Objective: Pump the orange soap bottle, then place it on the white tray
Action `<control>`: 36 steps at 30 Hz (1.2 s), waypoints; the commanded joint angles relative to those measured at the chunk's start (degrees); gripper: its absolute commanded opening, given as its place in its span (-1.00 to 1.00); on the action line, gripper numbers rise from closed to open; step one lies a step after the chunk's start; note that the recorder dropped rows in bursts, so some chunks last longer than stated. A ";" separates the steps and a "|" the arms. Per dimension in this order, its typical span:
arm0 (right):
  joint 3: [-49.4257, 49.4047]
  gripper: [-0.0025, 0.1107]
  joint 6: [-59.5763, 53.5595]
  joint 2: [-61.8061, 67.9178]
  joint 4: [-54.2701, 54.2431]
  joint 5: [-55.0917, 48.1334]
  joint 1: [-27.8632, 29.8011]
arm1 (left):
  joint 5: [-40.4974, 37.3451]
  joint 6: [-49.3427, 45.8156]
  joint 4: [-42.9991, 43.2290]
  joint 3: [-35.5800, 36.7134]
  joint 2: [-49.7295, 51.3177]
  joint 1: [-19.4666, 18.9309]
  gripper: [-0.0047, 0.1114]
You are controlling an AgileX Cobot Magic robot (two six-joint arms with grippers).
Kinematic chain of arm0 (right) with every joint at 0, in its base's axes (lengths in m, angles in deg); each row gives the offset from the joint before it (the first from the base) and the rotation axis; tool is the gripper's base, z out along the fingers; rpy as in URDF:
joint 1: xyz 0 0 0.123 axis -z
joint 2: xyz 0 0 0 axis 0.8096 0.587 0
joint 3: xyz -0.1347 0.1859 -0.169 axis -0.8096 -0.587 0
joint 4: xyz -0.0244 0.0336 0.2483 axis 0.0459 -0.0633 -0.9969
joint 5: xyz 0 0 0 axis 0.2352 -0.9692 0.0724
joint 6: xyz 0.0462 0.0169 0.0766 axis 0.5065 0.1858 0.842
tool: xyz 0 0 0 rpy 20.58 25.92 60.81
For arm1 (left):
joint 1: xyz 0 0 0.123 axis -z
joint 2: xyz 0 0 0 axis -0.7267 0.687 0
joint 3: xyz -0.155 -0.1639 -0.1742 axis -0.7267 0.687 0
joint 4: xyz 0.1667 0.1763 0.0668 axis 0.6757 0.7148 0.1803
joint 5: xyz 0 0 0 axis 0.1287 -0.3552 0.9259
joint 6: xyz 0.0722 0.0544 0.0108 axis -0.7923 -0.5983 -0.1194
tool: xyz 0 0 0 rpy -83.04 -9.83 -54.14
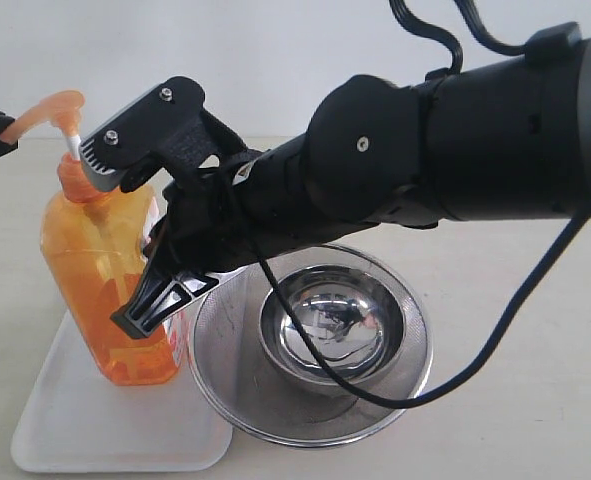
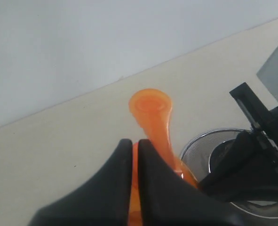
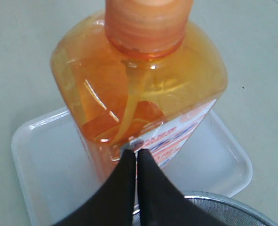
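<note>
The orange soap bottle (image 1: 95, 260) stands roughly upright on the white tray (image 1: 85, 430) at the left. My right gripper (image 1: 130, 322) reaches across from the right. It is shut, and its tips (image 3: 136, 151) rest against the labelled side of the bottle (image 3: 139, 94), over the tray (image 3: 40, 160). My left gripper (image 1: 0, 135) shows only as a black tip at the left edge, by the end of the pump spout (image 1: 50, 110). Its fingers (image 2: 135, 141) are shut, lying over the orange pump head (image 2: 150, 106), and orange shows through the thin slit between them.
A round steel mesh strainer (image 1: 235, 400) holding a shiny bowl (image 1: 330, 330) sits right beside the tray, under my right arm. A black cable (image 1: 505, 330) loops from that arm down over the strainer. Bare beige tabletop lies to the right.
</note>
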 commanded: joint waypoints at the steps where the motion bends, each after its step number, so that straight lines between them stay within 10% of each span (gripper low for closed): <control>1: -0.04 -0.96 -0.56 -0.55 0.19 0.15 -0.07 | -2.90 0.71 -0.06 -0.09 0.22 -0.03 -0.84; 36: -0.04 -0.96 -0.82 -0.55 0.19 0.80 -0.07 | -4.84 1.01 0.80 -0.09 -2.01 -0.03 -0.84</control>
